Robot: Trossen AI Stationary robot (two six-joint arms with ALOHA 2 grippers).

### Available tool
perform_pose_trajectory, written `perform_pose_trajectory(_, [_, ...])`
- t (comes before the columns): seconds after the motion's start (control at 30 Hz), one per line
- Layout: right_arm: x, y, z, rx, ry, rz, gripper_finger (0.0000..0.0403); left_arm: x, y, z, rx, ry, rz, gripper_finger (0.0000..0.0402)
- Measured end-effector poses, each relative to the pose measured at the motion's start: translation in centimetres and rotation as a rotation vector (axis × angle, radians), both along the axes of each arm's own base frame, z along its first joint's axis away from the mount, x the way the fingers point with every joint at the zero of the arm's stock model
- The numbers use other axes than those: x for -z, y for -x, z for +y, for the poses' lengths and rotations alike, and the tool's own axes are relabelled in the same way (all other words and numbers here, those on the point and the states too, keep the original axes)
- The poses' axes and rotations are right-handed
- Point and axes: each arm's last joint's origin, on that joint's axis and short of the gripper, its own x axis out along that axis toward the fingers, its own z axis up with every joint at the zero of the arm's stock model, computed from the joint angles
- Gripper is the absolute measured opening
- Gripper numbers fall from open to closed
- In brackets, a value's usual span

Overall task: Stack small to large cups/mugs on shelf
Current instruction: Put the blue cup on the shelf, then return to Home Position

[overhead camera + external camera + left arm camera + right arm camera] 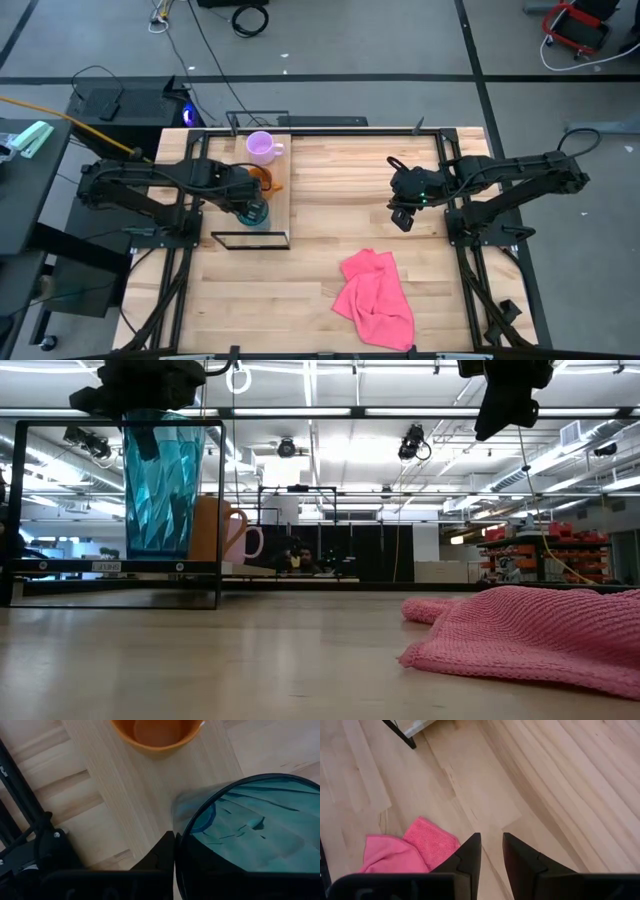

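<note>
The light wood shelf plank (281, 200) with its black wire frame (219, 510) lies at the table's left. On it stand, from far to near, the pale purple mug (262, 147), the orange mug (266, 180) and the tall teal tumbler (160, 485). The tumbler stands upright on its base on the plank's near end. My left gripper (247, 200) is over the tumbler, shut on its rim. My right gripper (402, 215) hangs empty above the table's right half, its fingers a narrow gap apart (491, 847). My left gripper comes at the teal tumbler from above, pointing down. One finger (164, 851) lies against the outside of the rim (181, 827). The other finger is inside the rim. The tumbler is upright, its base at the plank.
A crumpled pink cloth (375, 300) lies on the table's near right part and also shows in the low view (540, 640). Bare slatted tabletop (340, 190) lies between the shelf and my right arm.
</note>
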Motion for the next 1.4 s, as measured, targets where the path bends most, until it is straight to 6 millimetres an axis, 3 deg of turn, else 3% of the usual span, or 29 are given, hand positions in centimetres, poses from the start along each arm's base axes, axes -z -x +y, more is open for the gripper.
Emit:
perform_pose_trajectory(0.3, [0.0,0.0,0.0,-0.002,0.001,0.001,0.0087,-0.9,0.0,0.0,0.007,-0.002,-0.024,0.0070])
perform_pose_trajectory(0.83, [0.0,0.0,0.0,-0.008,0.005,0.002,0.0087,-1.8,0.9,0.0,-0.012,0.003,-0.059,0.0101])
perform_pose_trajectory(1.2, [-0.1,-0.1,0.0,-0.008,0.003,-0.017,0.0087,-4.1,3.0,0.1,-0.031,0.009,-0.267,0.0101])
perform_pose_trajectory(1.4, [-0.4,-0.3,0.2,-0.017,-0.076,-0.052,0.0087,-6.1,3.9,0.1,-0.007,0.001,-0.491,0.0094])
